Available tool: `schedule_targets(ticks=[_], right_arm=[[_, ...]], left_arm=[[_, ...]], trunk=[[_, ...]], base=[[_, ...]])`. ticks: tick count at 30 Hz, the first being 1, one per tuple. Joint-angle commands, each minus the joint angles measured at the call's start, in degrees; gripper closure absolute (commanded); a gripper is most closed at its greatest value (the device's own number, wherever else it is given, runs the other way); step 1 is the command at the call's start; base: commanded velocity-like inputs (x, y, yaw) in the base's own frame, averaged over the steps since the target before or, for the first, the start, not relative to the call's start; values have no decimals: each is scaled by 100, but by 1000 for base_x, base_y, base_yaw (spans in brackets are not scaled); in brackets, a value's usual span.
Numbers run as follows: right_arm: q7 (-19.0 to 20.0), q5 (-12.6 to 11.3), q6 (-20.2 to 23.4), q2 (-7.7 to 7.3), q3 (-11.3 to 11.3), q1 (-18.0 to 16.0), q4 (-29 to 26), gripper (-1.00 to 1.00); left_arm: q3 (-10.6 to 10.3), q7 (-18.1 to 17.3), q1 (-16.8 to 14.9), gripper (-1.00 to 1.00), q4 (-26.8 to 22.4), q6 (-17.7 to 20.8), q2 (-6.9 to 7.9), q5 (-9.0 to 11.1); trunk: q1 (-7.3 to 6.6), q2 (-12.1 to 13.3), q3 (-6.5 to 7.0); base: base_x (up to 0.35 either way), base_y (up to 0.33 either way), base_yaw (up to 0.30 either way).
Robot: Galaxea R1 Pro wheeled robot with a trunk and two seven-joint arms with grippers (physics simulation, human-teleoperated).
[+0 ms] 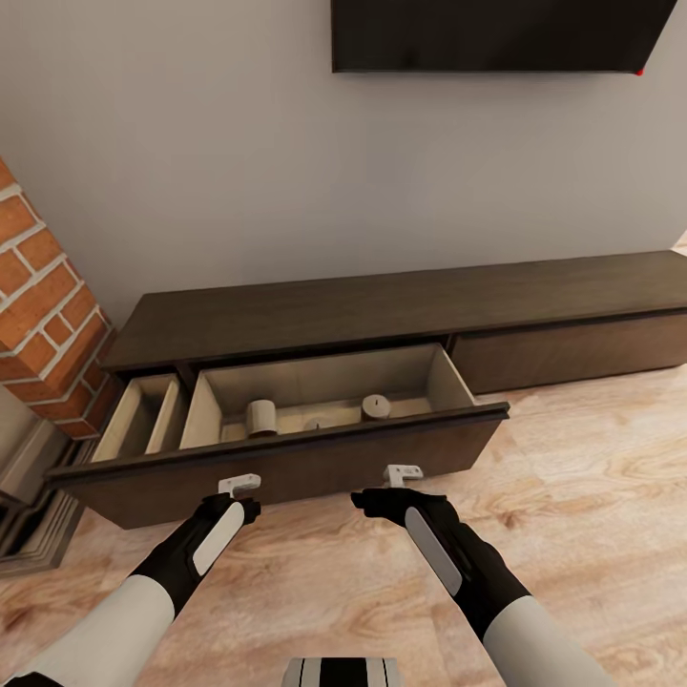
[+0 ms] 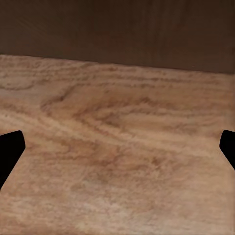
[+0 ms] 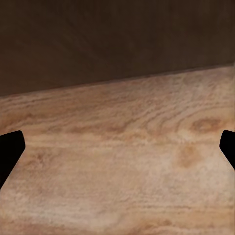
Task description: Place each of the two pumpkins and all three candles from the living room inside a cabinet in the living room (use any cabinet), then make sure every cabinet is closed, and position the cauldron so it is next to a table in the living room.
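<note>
While both grippers, left (image 1: 239, 484) and right (image 1: 403, 473), hang spread, stubby tan candles (image 1: 261, 417) sit in the dark wooden cabinet's (image 1: 401, 305) pale drawer.

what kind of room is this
Most likely a living room: a long, low dark wood cabinet stands against the wall under a wall-mounted screen, with a brick fireplace surround at its left and wood flooring.

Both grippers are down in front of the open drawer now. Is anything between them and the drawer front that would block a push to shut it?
Nothing visible does. The left gripper and right gripper sit right at the dark drawer front, both open and empty, with bare wood floor below. Candles rest low inside the drawer, below its front edge.
</note>
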Motion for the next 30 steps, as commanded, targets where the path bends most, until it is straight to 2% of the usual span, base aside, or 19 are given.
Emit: schedule_targets(ticks=[1, 4, 8, 10, 13, 14, 17, 21, 26, 30], right_arm=[[-55, -61, 12, -2, 12, -4, -8, -100], [-55, -63, -133, -2, 18, -4, 32, -100], [-49, -43, -441, -2, 20, -62, 389, -100], [-43, -41, -538, -2, 24, -82, 462, -100], [-34, -39, -677, -4, 57, -97, 516, -100], [-34, -39, -793, -6, 145, -101, 534, -100], [-36, -50, -1139, -14, 401, -103, 595, -100], [-25, -37, -1623, -12, 553, -104, 776, -100], [-5, 90, -2204, -19, 736, -104, 841, -100], [-3, 132, -2561, -18, 790, -104, 851, -100]], left_arm=[[-38, 55, -4, -100, -10, 8, 10, 56], [-46, 55, -4, -100, -10, 3, 14, 56], [-56, 55, -5, -100, -25, -70, 15, 56], [-61, 55, -5, -100, -29, -273, 19, 54], [-77, 46, 0, -100, -32, -785, 23, 59], [-103, 46, 6, -100, -24, -985, 25, 62], [-239, 46, 22, -100, -31, -1222, 30, 21], [-353, 39, 91, -100, 20, -1852, 26, -208], [-458, 45, 132, -100, 45, -2043, 25, -301], [-519, 42, 185, -100, 63, -2206, 17, -316]], trunk=[[-1, -2, -5], [-1, -2, -5], [-1, -2, -5], [-1, -2, -5], [-1, -2, -5], [-1, -2, -5], [-1, -2, -5], [-1, -2, -5], [-1, -2, -5], [-1, -2, -5]], base=[[16, 0, 0], [7, 0, 0], [1, 0, 0], [0, 0, 0], [0, 0, 0], [0, 0, 0], [0, 0, 0], [0, 0, 0], [0, 0, 0], [0, 0, 0]])
